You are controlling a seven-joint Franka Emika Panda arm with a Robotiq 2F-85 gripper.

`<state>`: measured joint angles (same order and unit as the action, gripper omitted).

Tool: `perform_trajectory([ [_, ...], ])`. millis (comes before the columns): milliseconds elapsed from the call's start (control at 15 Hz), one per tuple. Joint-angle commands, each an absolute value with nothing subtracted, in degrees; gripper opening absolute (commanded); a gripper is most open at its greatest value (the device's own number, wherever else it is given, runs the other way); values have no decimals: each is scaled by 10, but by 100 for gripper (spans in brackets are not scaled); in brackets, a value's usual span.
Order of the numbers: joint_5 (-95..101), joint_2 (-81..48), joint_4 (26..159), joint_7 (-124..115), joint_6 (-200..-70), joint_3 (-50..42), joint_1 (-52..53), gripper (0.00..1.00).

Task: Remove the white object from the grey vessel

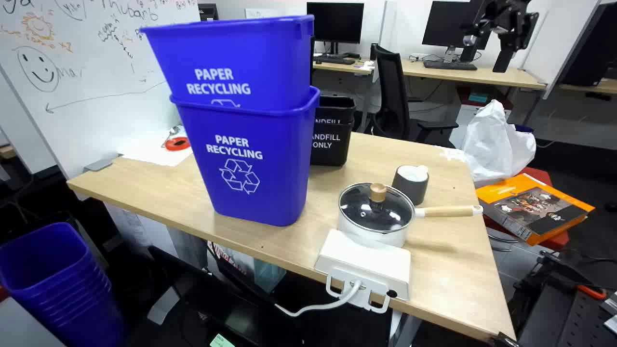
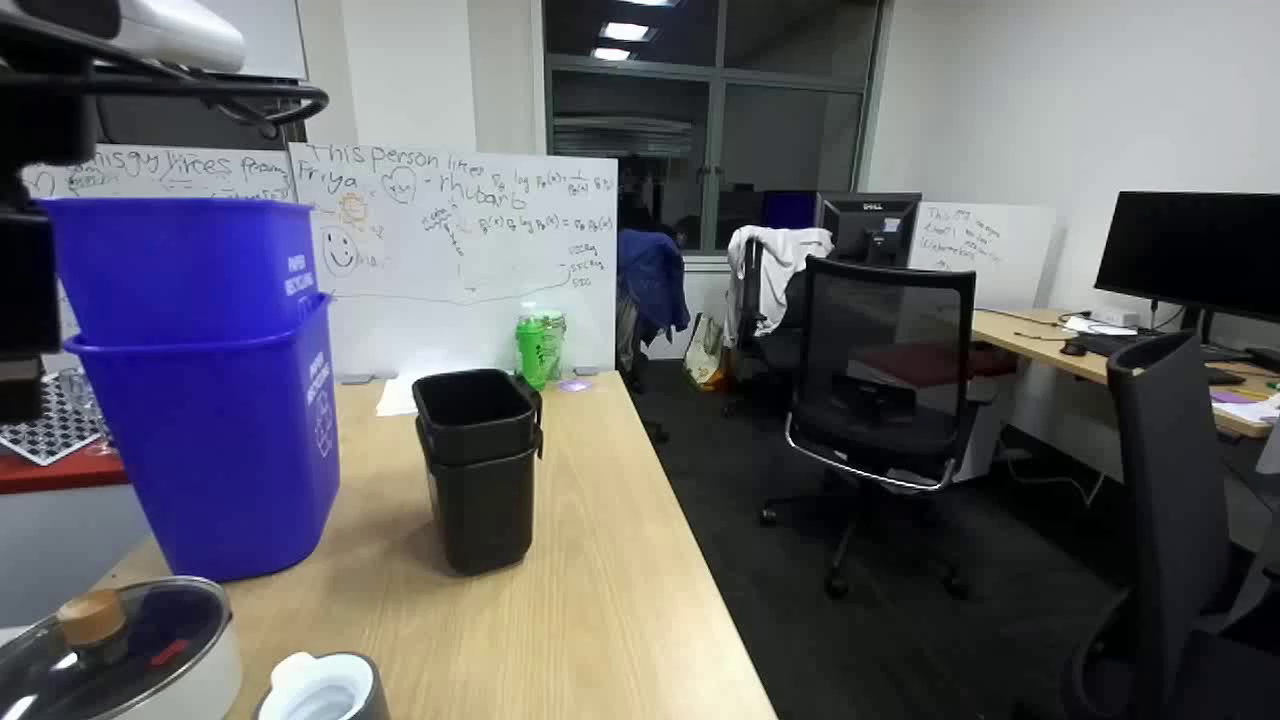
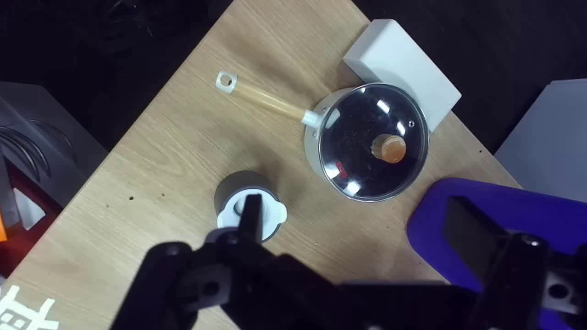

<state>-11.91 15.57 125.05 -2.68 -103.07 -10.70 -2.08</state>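
The grey vessel [image 1: 409, 189] stands upright on the table, with the white object [image 1: 410, 172] seated in its top. In another exterior view, the vessel [image 2: 378, 700] and the white object [image 2: 295, 668] are cut off by the lower edge. In the wrist view, the grey vessel [image 3: 229, 185] is left of centre and the white object [image 3: 275, 211] has a tab sticking out over the rim. My gripper [image 3: 355, 201] is open and empty. One finger crosses in front of the white object in that view. In an exterior view the gripper [image 1: 486, 59] is high above the table.
A lidded white pot [image 1: 376, 212] with a wooden handle stands beside the vessel, touching or near a white box [image 1: 364, 262]. Stacked blue bins [image 1: 250, 159] and black bins [image 2: 480, 500] stand on the table. A white bag [image 1: 496, 144] lies beyond the table edge.
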Motion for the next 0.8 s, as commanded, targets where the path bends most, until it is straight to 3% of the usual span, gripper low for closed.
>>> perform_trajectory([
  [0,-123,155,1249,-23,-1028,-93,-37,100],
  [733,-117,174,1312,-65,-1045,-90,-55,100],
])
